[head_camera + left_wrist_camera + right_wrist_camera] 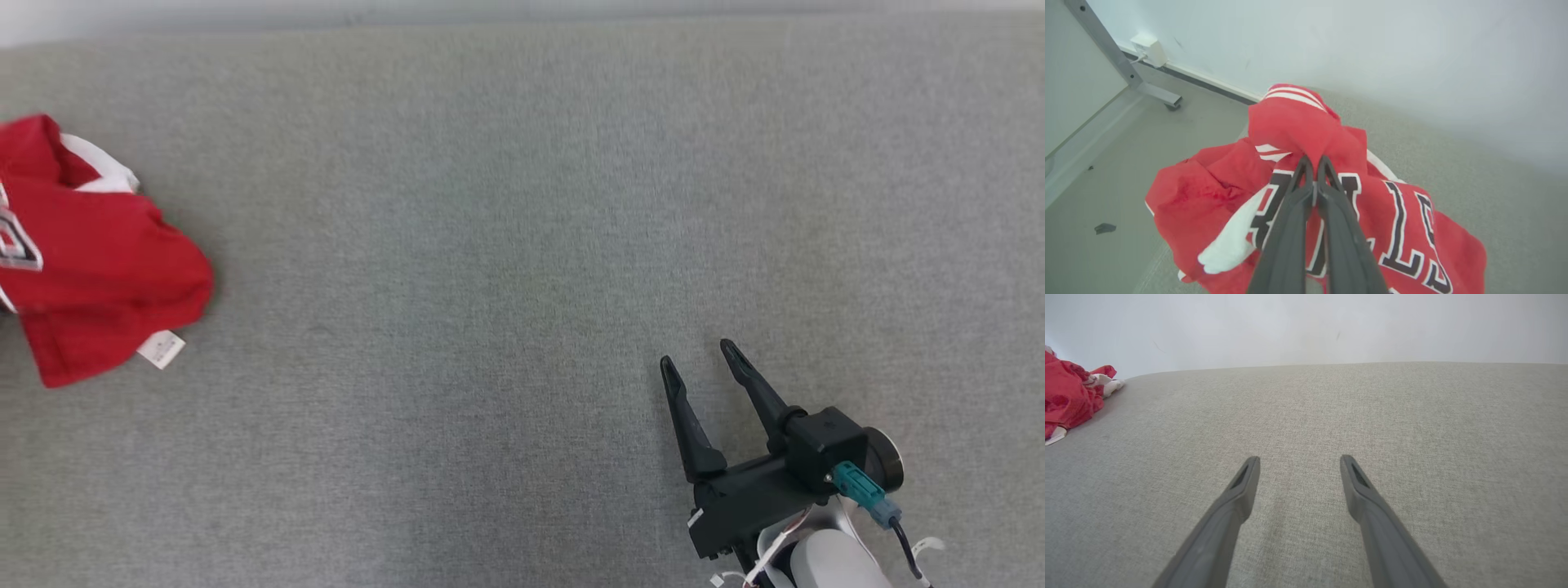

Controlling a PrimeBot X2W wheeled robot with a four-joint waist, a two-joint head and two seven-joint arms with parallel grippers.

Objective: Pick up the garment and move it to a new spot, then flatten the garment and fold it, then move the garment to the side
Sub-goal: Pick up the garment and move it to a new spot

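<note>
Head view looks straight down on the grey surface. Left wrist view sits close above the garment, facing a wall. Right wrist view skims low along the surface; all three share the garment.

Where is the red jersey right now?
The red jersey is bunched at the far left edge of the head view on the grey surface, pinched in the left pincer, far from the right pincer.

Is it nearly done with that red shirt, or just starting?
Just starting; nothing is finished. The left gripper is shut on the crumpled red shirt at the left of the grey surface. The right gripper hangs open, empty. Moving, flattening, folding and setting aside all remain.
</note>
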